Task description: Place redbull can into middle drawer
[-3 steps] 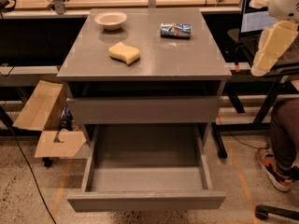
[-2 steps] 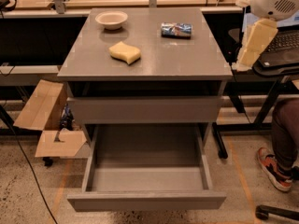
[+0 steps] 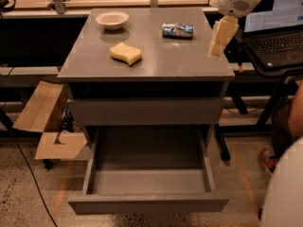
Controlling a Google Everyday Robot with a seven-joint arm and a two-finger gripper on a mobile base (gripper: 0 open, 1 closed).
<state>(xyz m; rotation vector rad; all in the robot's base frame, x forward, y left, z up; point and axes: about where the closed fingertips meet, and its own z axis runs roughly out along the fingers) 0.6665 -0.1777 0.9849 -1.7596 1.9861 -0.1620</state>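
Camera view: the redbull can lies on its side at the right rear of the cabinet top, ungripped. The gripper hangs near its right, carrying nothing; how far open, cannot tell. The middle drawer is pulled out, evidently to receive the can.

White bowl, yellow sponge, laptop, cardboard box.

— Where is the redbull can found?
— It is seen lying on its side on the worktop, toward the back right, blue and silver, its length set left to right.
— And the middle drawer?
— It is pulled out, grey, with nothing on its floor.
— The gripper?
— It is held over the worktop's right edge, near the can but apart from it.
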